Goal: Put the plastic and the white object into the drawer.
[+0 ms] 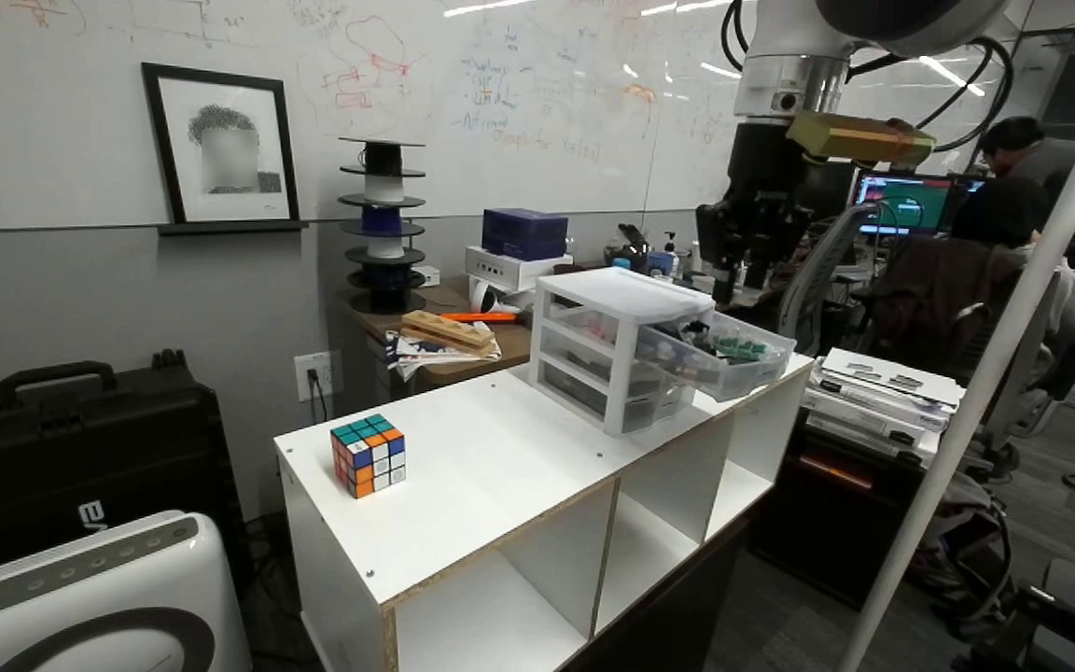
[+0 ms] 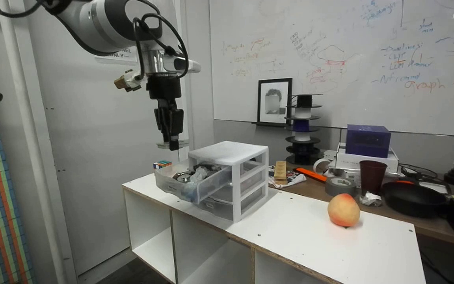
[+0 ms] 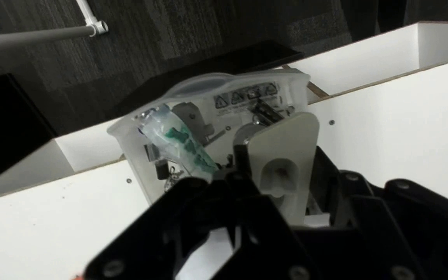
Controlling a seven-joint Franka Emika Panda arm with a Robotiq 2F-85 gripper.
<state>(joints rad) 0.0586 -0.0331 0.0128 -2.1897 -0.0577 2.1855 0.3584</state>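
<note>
While the gripper (image 2: 170, 142) pinches it over the drawer (image 2: 174, 187), the white object (image 3: 286, 140) looks flat, off-white and round-cornered, its face hollowed.

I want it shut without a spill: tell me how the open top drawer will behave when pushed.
The open top drawer may flex slightly, since its translucent walls look thin. Its contents will probably shift, lying jumbled together. The chest might slide too, as it appears to just stand on the smooth white top.
</note>
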